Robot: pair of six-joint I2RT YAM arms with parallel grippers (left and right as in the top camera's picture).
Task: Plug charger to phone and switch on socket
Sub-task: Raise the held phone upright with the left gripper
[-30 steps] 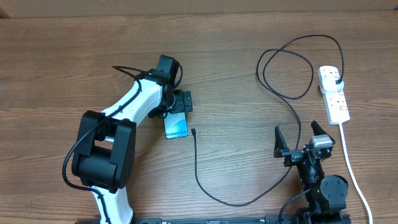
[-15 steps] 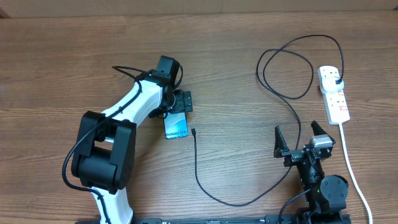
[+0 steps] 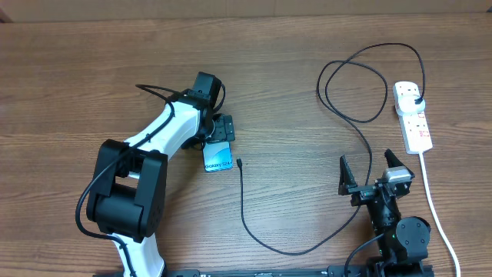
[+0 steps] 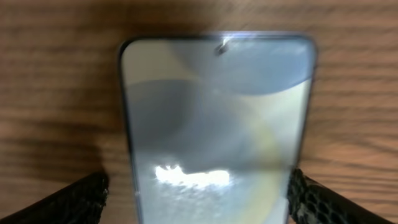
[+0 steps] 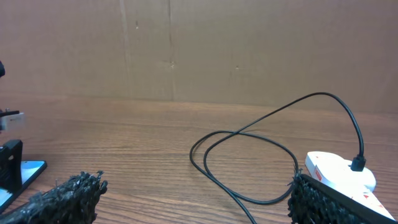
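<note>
Left gripper [image 3: 219, 131] sits low over the phone [image 3: 218, 157], jaws apart. In the wrist view one finger [image 4: 87, 199] stands off the phone's [image 4: 214, 124] left edge with bare wood between, and the other is right at the opposite edge; contact can't be confirmed, nothing clamped. Right gripper [image 3: 369, 175] is parked near the front table [image 3: 307, 46] edge, jaws wide, empty, well apart from phone and socket [image 3: 412, 117]. The charger [image 3: 241, 196] plug is already seated in the socket's far outlet, and the cable loops across to the connector tip [image 3: 240, 163], which lies loose just beside the phone's lower right corner, not inserted. Step in hand, I'd say: left securing the phone so it won't slide. Next: close on the long edges, then right has to reach across, pinch the cable just behind the tip and line it up with the port. A dark dot at the phone's far end in the wrist view looks like the front camera; if so, the port end is the near one, clear of the left gripper, so no reorienting is needed. Switch state unreadable.
</note>
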